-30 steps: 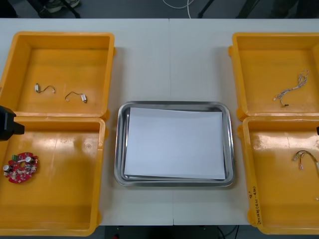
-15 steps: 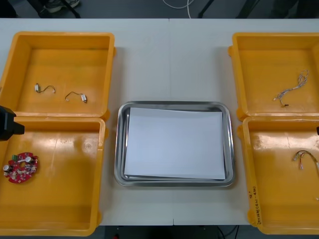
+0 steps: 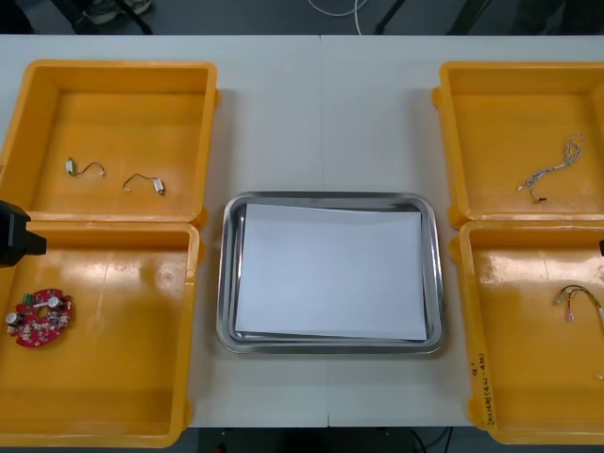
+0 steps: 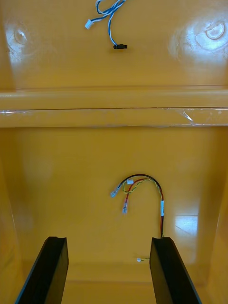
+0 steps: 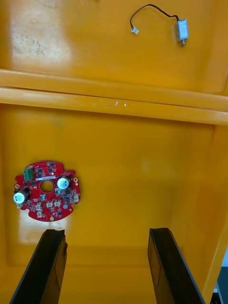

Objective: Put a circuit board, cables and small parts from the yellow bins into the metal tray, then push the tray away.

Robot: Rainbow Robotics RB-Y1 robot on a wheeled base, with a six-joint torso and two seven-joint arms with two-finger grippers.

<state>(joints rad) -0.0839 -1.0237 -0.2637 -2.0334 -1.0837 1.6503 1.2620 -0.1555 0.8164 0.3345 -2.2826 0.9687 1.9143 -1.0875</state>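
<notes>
Nothing had moved; right gripper (image 4: 109,239) waited released over red-and-yellow cable (image 4: 128,186). Left gripper (image 5: 107,232), also released, needed centring on round red circuit board (image 5: 46,191) ahead of one finger.

the left gripper (image 5: 105,232) hangs over a yellow bin (image 5: 137,161), its two black fingers standing well apart with bare bin floor between them. a round red circuit board (image 5: 46,191) lies flat on that floor, just past the tip of one finger, close to it but not touching. beyond the double rim sits a second bin (image 5: 71,38), and in it a small metal part (image 5: 181,30) with a thin black cable (image 5: 151,6) curling off it to a white plug.
</notes>
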